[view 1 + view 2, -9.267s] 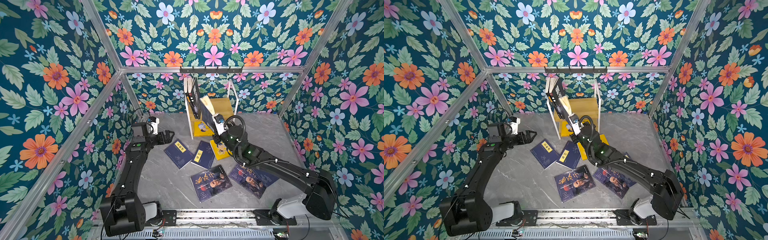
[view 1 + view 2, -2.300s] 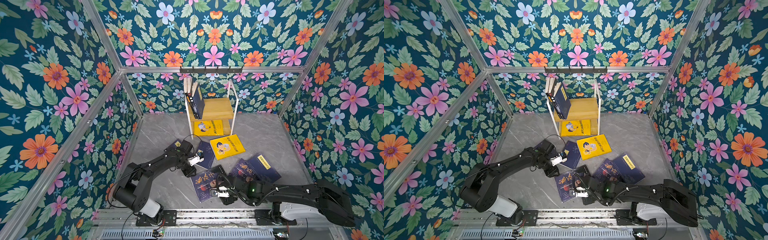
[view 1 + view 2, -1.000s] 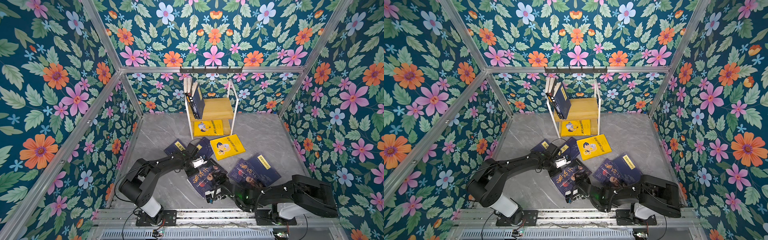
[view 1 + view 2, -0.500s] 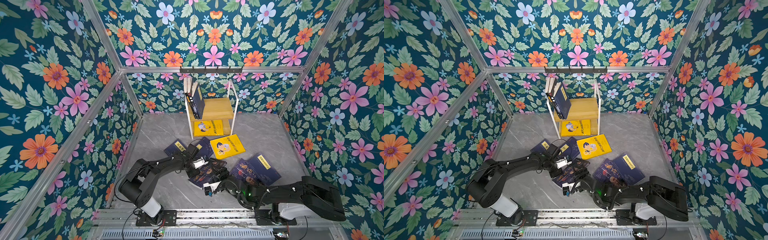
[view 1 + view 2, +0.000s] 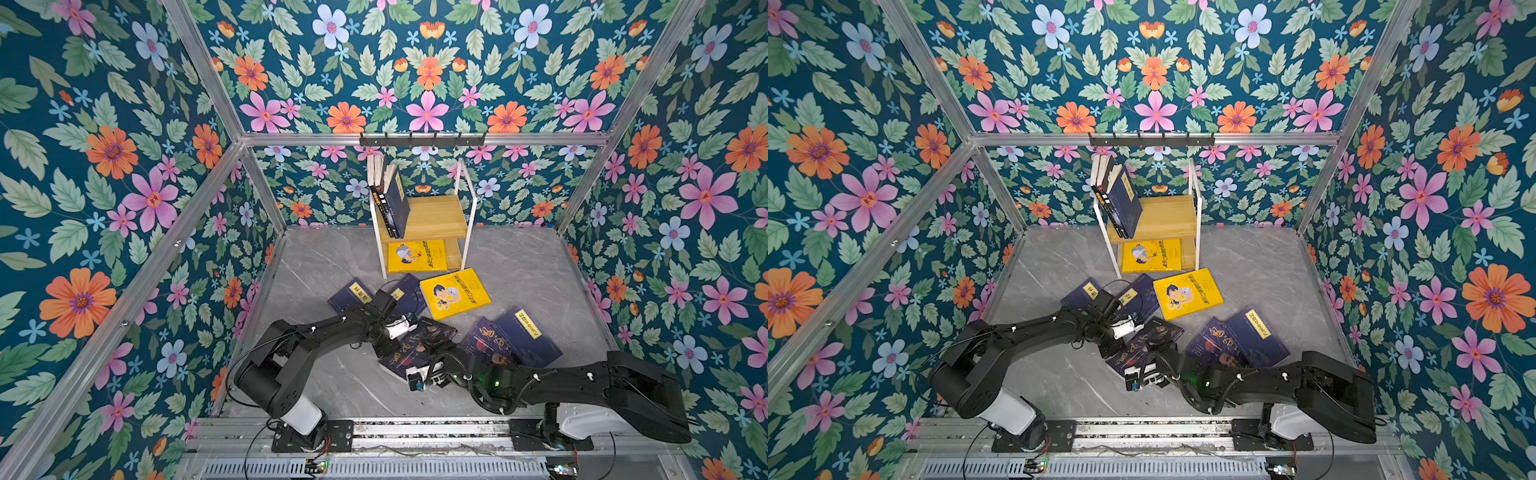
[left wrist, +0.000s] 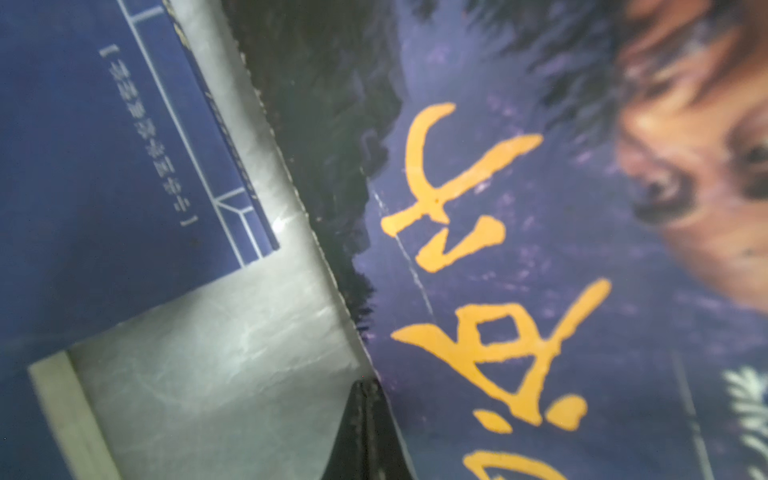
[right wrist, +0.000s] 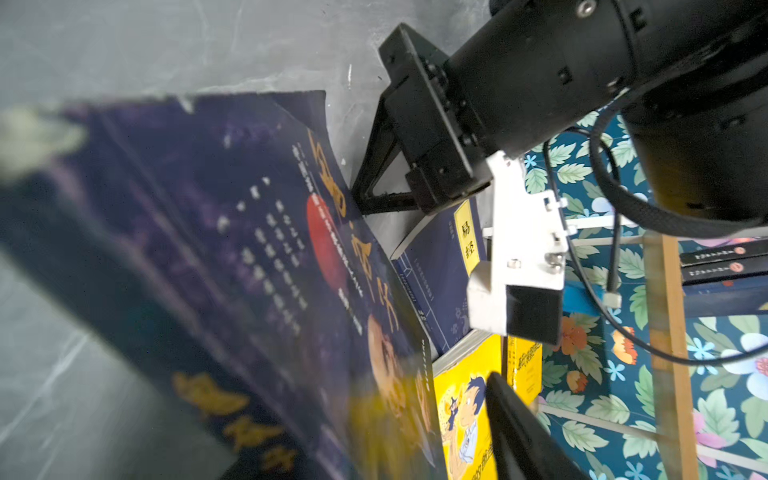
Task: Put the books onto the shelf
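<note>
Books lay in two places: several upright volumes point(image 5: 388, 199) leaned at the left end of the shelf's point(image 5: 436, 216) top board and a yellow one point(image 5: 417, 255) rested on the lower board, while the rest were scattered flat on the grey table point(image 5: 316, 266) in front. Among those, the purple-blue paperback with the bearded man point(image 5: 415, 345) seemed to be the one being worked, tipped up off the table between the two arms.

The left gripper point(image 5: 382, 348) was fully closed with nothing in it. Its tip sat on the table right against the paperback's left edge, apparently as a stop. The right gripper point(image 5: 434, 353) reached in from the near side with its jaws partly apart and one finger point(image 7: 515, 428) over the cover. The other finger was hidden behind the book, so I could not tell whether it had a hold.

By my judgement, this paperback was fairly thick but floppy (its free corner curled in the right wrist view), with a glossy cover likely to slide. A pinch on the cover alone would let the pages fan open. The grip should take the whole block, deep and close to the spine, before carrying it upright to the open part of the top board.
</note>
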Robot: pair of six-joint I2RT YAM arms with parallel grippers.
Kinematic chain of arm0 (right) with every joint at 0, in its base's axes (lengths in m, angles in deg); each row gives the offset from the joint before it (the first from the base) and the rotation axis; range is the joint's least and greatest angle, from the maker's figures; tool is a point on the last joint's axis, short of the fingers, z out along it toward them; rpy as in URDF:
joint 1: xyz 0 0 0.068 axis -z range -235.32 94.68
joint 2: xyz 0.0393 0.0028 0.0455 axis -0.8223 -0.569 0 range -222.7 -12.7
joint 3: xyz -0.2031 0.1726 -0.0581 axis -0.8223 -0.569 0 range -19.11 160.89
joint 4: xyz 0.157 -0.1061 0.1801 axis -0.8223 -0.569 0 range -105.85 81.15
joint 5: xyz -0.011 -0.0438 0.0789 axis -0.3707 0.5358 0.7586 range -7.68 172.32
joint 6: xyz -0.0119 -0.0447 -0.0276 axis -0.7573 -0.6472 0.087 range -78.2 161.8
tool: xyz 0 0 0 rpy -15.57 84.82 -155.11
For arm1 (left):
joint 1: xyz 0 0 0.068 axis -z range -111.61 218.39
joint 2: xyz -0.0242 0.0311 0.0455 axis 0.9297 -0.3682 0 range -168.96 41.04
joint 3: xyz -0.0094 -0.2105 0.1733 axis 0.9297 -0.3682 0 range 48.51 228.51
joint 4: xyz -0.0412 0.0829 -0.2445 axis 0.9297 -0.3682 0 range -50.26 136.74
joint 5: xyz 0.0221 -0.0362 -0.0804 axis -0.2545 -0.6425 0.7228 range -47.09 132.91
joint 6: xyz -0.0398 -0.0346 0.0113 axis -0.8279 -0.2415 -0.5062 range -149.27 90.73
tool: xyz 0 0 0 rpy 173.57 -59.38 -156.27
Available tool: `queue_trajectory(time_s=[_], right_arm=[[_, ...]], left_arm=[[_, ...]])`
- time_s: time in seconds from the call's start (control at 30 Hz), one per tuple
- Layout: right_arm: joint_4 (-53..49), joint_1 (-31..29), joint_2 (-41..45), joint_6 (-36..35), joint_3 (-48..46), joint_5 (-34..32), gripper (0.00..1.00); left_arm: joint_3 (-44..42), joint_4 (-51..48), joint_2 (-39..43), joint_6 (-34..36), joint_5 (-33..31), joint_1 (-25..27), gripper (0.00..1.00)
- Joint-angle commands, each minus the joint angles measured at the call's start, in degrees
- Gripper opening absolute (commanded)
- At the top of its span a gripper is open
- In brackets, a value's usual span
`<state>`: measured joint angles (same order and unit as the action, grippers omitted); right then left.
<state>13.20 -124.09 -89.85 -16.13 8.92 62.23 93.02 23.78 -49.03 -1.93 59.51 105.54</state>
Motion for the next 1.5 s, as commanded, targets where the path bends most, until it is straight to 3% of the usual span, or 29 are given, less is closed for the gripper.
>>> queue_trajectory(time_s=[0.0, 0.07, 0.17, 0.33, 0.63, 0.77, 0.83, 0.87, 1.1, 1.23, 1.47], right_arm=[[-3.1, 0.5, 0.5, 1.8, 0.6, 2.3, 0.42], [-5.9, 0.6, 0.6, 1.7, 1.9, 1.9, 0.31], [-8.1, 0.7, 2.2, 2.6, 2.9, 3.6, 0.23], [-14.7, 1.4, 4.2, 3.6, 6.0, 5.4, 0.01], [-17.6, 5.1, 10.2, 10.9, 8.6, 8.6, 0.0], [-17.2, 7.9, 11.4, 14.2, 10.0, 8.8, 0.0], [-16.4, 8.5, 11.3, 15.5, 11.1, 7.6, 0.0], [-15.8, 8.8, 11.2, 15.9, 11.4, 7.3, 0.0], [-13.2, 10.1, 8.8, 20.4, 16.2, -0.7, 0.0], [-11.6, 10.0, 7.6, 22.3, 17.8, -4.7, 0.0], [-11.1, 8.9, 3.4, 25.1, 22.2, -14.3, 0.0]], left_arm=[[-0.7, -7.9, 0.4, -0.2, -1.0, -0.3, 0.0], [-0.2, -7.8, 1.5, -0.8, -1.4, -1.2, 0.0], [-0.7, -6.4, 4.5, -2.0, -0.9, -3.4, 0.0], [-0.1, -5.0, 10.1, -4.5, 2.0, -9.9, 0.29], [4.0, -0.4, 18.2, -13.8, 6.6, -23.2, 0.58], [9.2, -1.2, 19.3, -19.8, 12.4, -26.6, 0.74], [13.5, -2.8, 19.3, -22.6, 15.8, -27.5, 0.97], [15.2, -3.1, 19.4, -23.9, 16.9, -27.7, 1.0], [26.5, -7.2, 16.7, -28.4, 24.0, -28.4, 1.0], [29.8, -7.6, 15.4, -34.5, 30.5, -28.4, 1.0], [23.6, 1.2, 16.6, -48.4, 44.1, -28.1, 1.0]])
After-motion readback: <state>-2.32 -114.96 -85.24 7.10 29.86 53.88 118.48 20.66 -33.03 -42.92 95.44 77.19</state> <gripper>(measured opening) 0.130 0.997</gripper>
